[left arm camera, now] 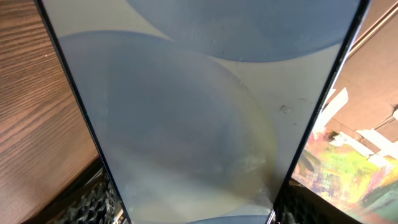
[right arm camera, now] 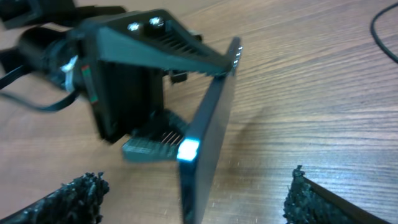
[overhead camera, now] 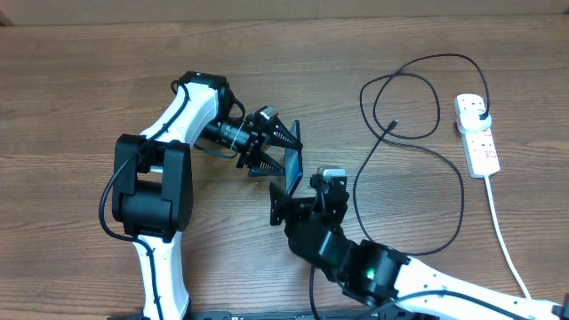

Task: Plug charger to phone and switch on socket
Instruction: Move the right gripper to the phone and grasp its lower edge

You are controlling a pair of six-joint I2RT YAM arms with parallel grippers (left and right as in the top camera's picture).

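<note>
Wooden counter: at centre the left pincer clamps the phone on its edge, clearest from the right wrist. Beside it the right pincer stands wide open, empty. Only overhead shows the whole charger and the socket, at right.

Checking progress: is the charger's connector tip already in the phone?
No, the charger's connector tip lies on the table, far from the phone in the left gripper.

I'm looking at a brown wood-grain table. On its right side the black charger lies in big loose loops, its connector tip resting free on the wood. Beside the loops, near the right edge, the socket lies flat, its white cord trailing toward the lower right corner
</note>
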